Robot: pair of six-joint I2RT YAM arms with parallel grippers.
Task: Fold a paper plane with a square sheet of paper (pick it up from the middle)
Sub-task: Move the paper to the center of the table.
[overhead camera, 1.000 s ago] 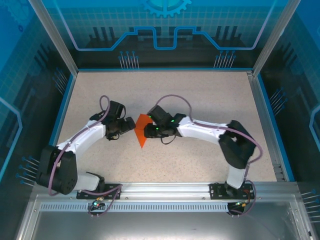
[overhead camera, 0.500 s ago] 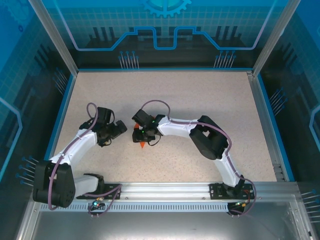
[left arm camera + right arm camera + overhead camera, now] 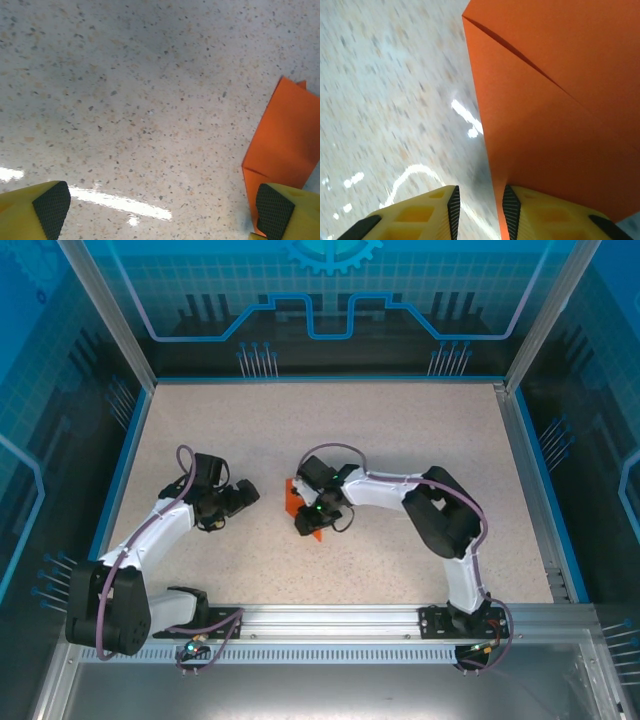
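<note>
Table point(image 3: 125, 100): speckled stone-look top, smooth, glossy, glare streaks. Paper sheet point(image 3: 560, 100): orange, matt, smooth, sharply creased. Left gripper point(image 3: 162, 212): yellow plastic fingers point(image 3: 20, 220), black textured pads point(image 3: 51, 207).

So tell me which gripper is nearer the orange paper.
Right. The right gripper is over the square sheet of paper, at its edge; the left gripper stands apart, to its left.

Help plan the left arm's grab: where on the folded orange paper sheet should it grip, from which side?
Likely the edge of the folded orange paper sheet nearest the left gripper, low from that side; the right gripper sits at its edge.
</note>
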